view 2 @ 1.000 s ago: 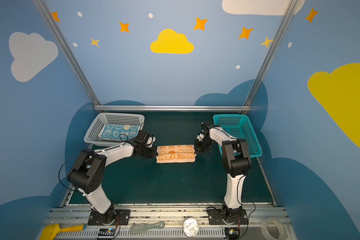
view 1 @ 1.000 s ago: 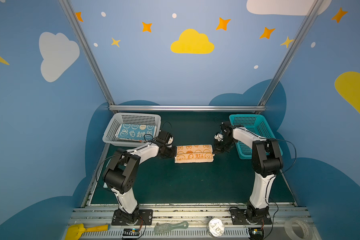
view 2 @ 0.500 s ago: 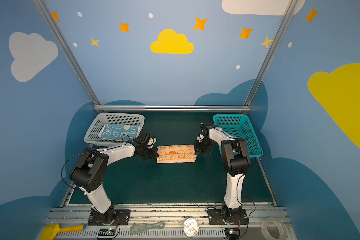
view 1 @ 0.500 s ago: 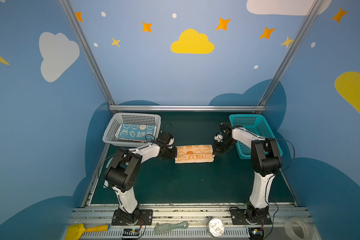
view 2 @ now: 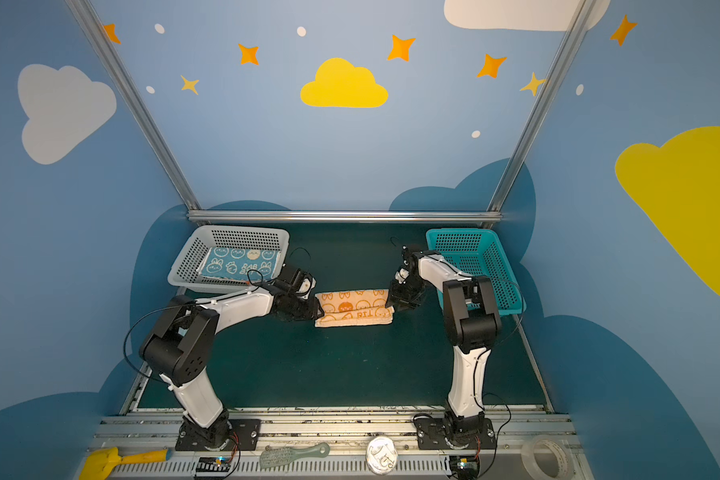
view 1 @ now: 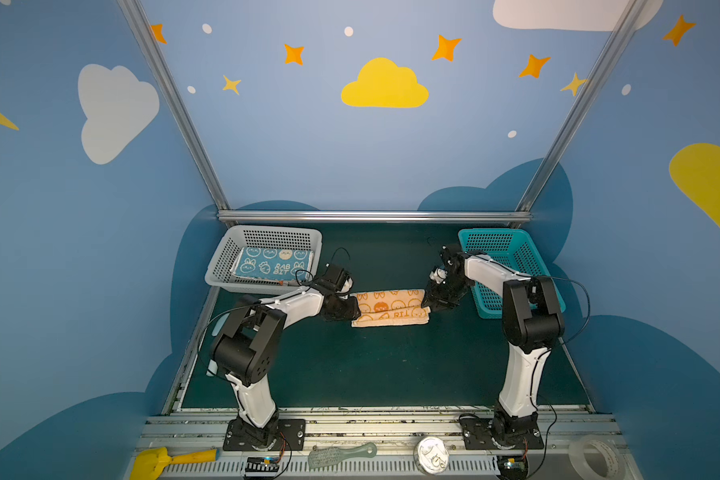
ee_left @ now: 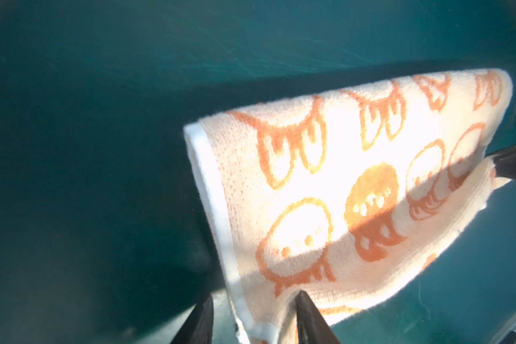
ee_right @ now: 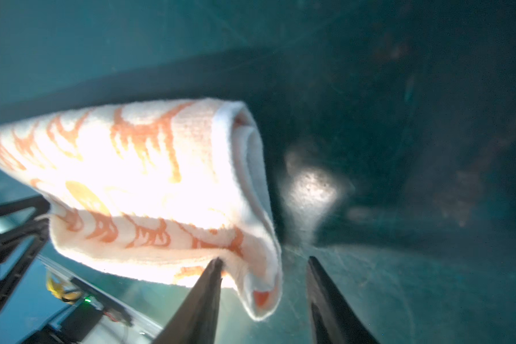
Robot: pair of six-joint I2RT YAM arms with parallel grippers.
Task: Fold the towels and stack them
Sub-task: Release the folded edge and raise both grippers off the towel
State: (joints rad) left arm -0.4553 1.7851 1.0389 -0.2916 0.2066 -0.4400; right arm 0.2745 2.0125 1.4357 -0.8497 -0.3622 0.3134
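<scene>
Orange towel (view 1: 389, 307) is lying folded into a long strip on the green mat (view 1: 391, 365), about midway between the two baskets. The left gripper (ee_left: 255, 297) is at one short end, jaws parted, with the towel's hemmed corner sitting loosely in the gap, not pinched. Same deal at the opposite end: the right gripper (ee_right: 264, 259) has its jaws apart and the corner droops between them. Blue towel (view 1: 273, 264) sits folded in the grey basket (view 1: 221, 266). The teal basket (view 1: 512, 249) is beside the right arm.
</scene>
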